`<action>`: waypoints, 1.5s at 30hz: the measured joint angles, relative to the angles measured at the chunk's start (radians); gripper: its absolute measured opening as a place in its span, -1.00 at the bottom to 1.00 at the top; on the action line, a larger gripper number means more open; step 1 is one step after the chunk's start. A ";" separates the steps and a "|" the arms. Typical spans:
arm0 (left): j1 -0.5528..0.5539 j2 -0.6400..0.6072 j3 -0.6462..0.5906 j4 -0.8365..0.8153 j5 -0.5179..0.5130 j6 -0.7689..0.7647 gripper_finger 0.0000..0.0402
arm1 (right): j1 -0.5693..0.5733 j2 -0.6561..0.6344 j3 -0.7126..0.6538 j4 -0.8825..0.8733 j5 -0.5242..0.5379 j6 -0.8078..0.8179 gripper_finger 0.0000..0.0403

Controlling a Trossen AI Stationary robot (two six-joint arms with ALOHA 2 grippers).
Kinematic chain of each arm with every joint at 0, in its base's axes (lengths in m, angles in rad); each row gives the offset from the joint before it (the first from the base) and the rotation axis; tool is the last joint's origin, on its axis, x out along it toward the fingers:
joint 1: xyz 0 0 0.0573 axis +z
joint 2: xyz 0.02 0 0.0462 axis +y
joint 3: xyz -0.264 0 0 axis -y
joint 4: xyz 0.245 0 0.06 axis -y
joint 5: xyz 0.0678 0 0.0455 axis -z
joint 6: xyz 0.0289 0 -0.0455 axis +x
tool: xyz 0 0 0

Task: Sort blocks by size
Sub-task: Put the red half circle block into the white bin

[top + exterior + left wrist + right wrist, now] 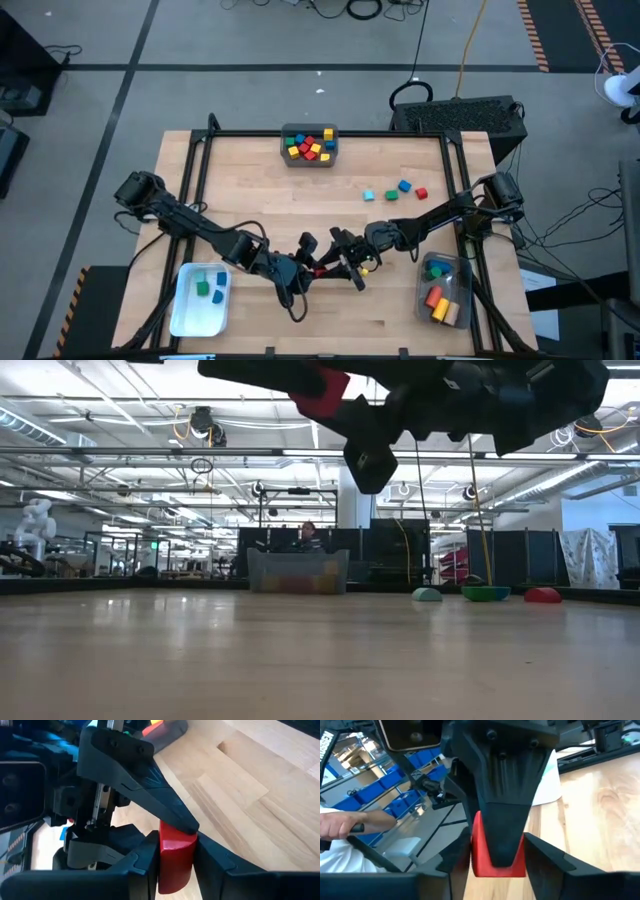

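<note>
Both claws meet above the table [250,205] near its 6 o'clock edge, holding one red block [322,268] between them in the air. The left claw [318,262] reaches in from 9 o'clock and its fingers [145,862] press the block's two sides, clamped on it. The right claw [342,262] comes in from 3 o'clock; in its own wrist view its two fingers [545,857] stand apart on either side of the block [496,852] with gaps showing, so it looks loose rather than clamped. In the low view the red block [322,395] hangs high above the table. At 12 o'clock a grey bin [309,146] holds a heap of red, yellow and blue blocks [308,145]. Toward 2 o'clock four loose blocks lie on the wood: a cyan one [369,195], a green one [391,195], a blue one [405,185] and a red one [421,193], near each other but apart. At 7 o'clock a white bin [183,312] holds a green block [202,288] and blue ones [219,287]. At 5 o'clock a clear bin [456,268] holds longer orange, red and yellow bars [438,302] with a blue-green piece [437,269]. A person's hand [350,822] shows beyond the table in the right wrist view.
</note>
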 joint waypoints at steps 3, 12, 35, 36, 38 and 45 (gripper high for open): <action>-0.011 -0.010 0.000 -0.009 -0.020 -0.024 -0.50 | 0.000 0.000 0.000 0.004 0.004 -0.007 -0.11; -0.073 -0.114 0.000 -0.233 -0.083 -0.210 -0.49 | -0.033 -0.018 0.000 -0.082 0.011 -0.018 -0.03; -0.493 -0.174 0.000 -1.075 0.061 -1.305 -0.48 | -0.203 -0.055 0.000 -0.515 0.169 -0.057 -0.03; -0.510 -0.174 0.000 -1.075 0.061 -1.331 -0.48 | -0.208 -0.055 0.000 -0.515 0.169 -0.056 -0.03; -0.541 -0.174 0.000 -1.075 0.061 -1.375 -0.48 | -0.218 -0.055 0.000 -0.513 0.169 -0.056 -0.03; -0.631 -0.174 0.000 -1.075 0.048 -1.503 -0.48 | -0.256 -0.055 0.000 -0.524 0.185 -0.105 -0.03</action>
